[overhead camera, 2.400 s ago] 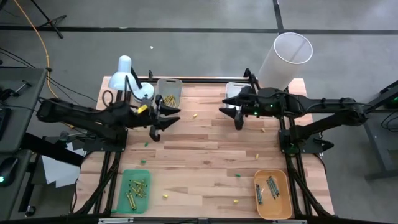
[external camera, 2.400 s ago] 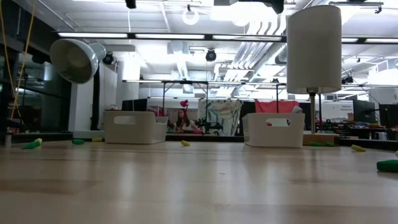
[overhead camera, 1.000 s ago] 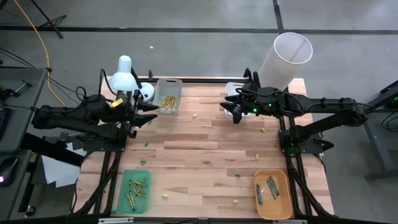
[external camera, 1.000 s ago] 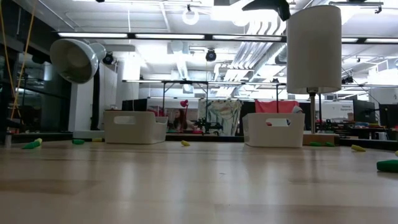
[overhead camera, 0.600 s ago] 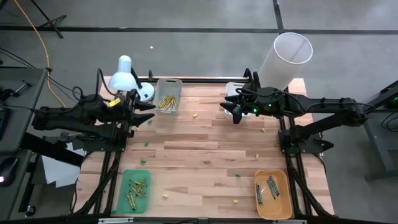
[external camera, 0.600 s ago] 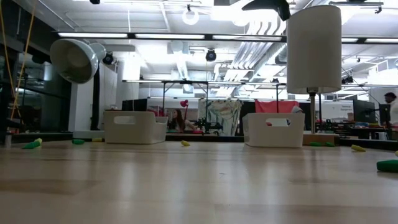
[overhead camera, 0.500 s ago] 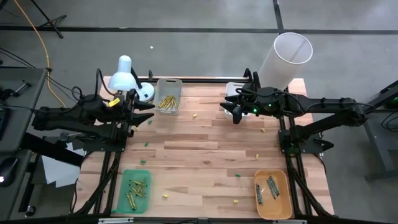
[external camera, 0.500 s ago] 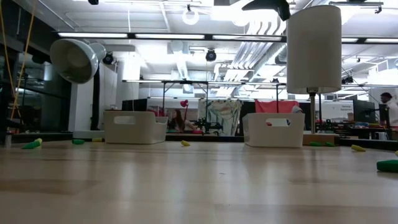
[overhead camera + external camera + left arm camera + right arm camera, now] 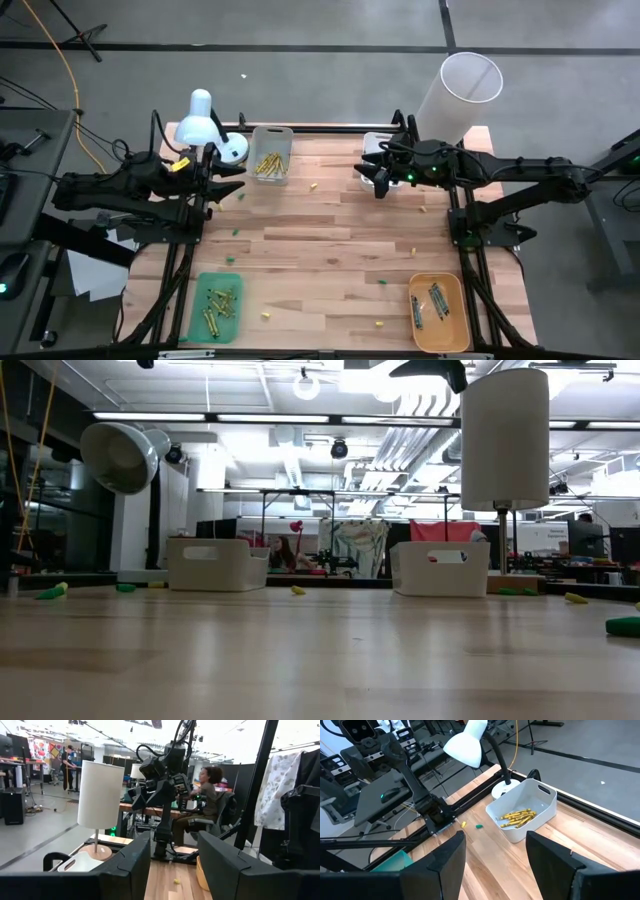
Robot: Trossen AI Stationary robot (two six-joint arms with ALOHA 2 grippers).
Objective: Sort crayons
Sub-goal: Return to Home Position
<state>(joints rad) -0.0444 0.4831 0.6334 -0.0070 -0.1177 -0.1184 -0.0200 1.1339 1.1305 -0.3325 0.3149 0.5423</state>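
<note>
Yellow crayons (image 9: 268,163) lie in a white bin (image 9: 272,133) at the table's far side; they also show in the right wrist view (image 9: 517,817). Yellow and green crayons (image 9: 220,303) lie in a green tray (image 9: 200,285) at the near left. Grey and teal crayons (image 9: 435,300) lie in an orange tray (image 9: 455,335) at the near right. My left gripper (image 9: 236,181) is open and empty, held level above the table's left edge, left of the bin. My right gripper (image 9: 372,179) is open and empty above the far right part of the table.
A white desk lamp (image 9: 198,122) stands at the far left corner. A tall white cylinder lamp (image 9: 458,95) stands at the far right. A second white bin (image 9: 372,142) lies partly under my right arm. Small green and yellow specks (image 9: 383,283) dot the wood. A person (image 9: 205,795) sits beyond the table.
My left gripper has drawn back from the middle of the table toward the left edge, held near level all along, and stays open. My right gripper has stayed nearly in place.
</note>
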